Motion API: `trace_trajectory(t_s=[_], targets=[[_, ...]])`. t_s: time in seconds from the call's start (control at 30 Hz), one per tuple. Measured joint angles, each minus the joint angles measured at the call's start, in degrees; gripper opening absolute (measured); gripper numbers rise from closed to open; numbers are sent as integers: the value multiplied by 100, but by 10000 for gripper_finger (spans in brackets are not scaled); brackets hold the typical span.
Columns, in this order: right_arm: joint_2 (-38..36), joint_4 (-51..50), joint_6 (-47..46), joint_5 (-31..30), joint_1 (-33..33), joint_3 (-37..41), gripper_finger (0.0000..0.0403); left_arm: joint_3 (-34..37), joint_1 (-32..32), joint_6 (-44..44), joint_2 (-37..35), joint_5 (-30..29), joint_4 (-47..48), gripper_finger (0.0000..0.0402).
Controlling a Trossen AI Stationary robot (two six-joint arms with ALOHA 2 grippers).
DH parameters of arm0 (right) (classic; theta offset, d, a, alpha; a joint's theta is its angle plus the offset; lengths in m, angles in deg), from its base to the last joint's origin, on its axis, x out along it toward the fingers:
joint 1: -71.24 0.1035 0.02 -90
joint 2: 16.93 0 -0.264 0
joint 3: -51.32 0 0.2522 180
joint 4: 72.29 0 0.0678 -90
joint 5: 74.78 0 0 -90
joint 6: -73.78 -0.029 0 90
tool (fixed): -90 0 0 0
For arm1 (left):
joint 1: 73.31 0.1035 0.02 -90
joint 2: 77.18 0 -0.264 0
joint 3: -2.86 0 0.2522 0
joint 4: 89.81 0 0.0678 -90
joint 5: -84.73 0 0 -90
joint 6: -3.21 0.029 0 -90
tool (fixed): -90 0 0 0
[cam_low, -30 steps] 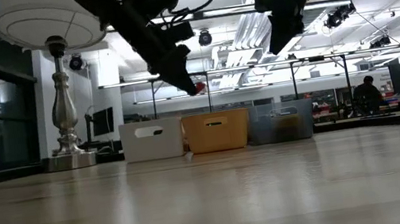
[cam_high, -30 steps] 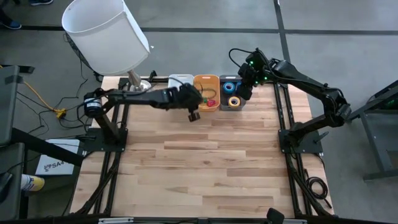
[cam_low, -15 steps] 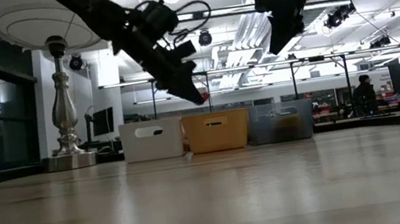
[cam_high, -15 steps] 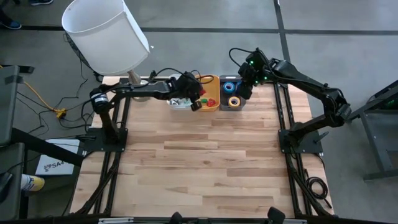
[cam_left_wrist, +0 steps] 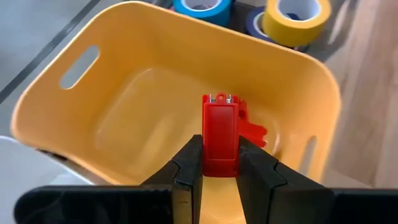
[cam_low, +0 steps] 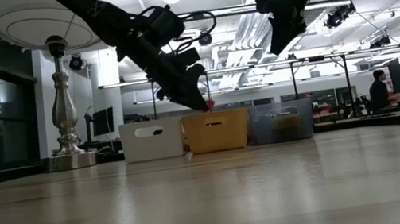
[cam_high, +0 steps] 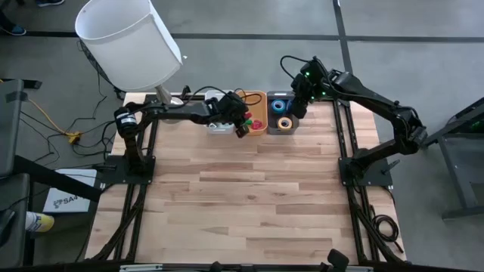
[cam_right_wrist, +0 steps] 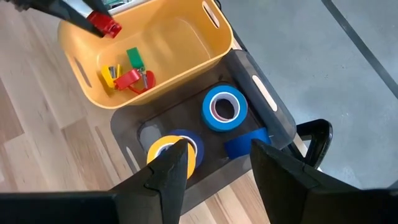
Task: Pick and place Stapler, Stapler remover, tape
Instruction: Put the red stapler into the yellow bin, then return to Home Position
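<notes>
Taking the yellow bin as landmark, the left hand hangs directly above its open inside. It is closed on a red stapler remover, whose long axis runs straight forward between the fingers and points down into the bin. So the release is only downward, I judge. The right hand hovers above the grey bin just beside the yellow one, partly open and holding nothing; the tape rolls lie in that bin under it.
</notes>
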Motion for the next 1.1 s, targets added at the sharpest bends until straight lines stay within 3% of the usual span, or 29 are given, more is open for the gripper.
trace_trajectory(t_s=[0.53,0.93,1.1], targets=[[0,208,49,131,4,0,165,0,1,-706,0,121,-45,77],[0,208,155,188,4,0,165,2,0,-707,0,191,-639,237],[0,208,155,184,4,0,165,2,7,-556,-29,528,-1019,276]])
